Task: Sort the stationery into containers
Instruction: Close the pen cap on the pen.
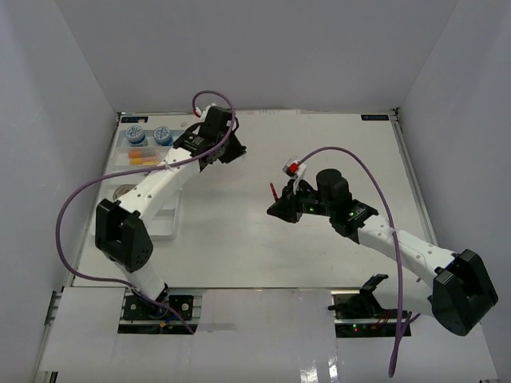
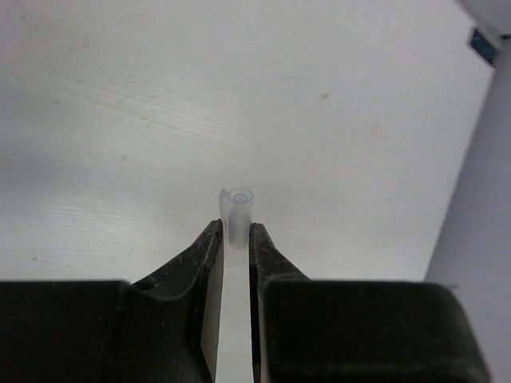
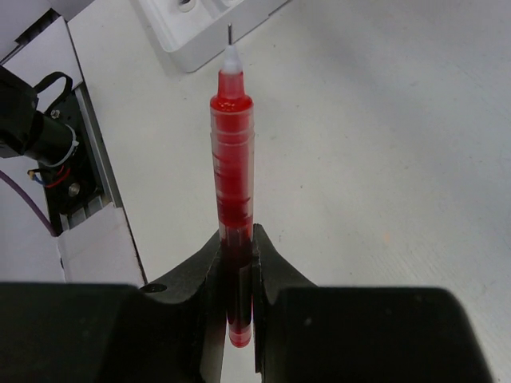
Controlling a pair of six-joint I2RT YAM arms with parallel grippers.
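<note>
My left gripper (image 2: 235,233) is shut on a small clear plastic tube (image 2: 238,209), which sticks out past the fingertips above bare table. In the top view this gripper (image 1: 227,152) is at the back of the table, right of the white tray (image 1: 164,227). My right gripper (image 3: 237,238) is shut on a red pen (image 3: 231,144), whose fine tip points towards a corner of the tray (image 3: 200,36). From above, that gripper (image 1: 277,206) is mid-table with the pen (image 1: 273,191) standing out of it. Two blue-white tubs (image 1: 136,135) (image 1: 163,136) and orange-yellow erasers (image 1: 144,158) lie in the tray.
A tan tape roll (image 1: 123,191) shows partly behind the left arm. Grey walls close in the table on three sides. A black motor with cables (image 3: 36,128) and a white cover sit at the near edge, left in the right wrist view.
</note>
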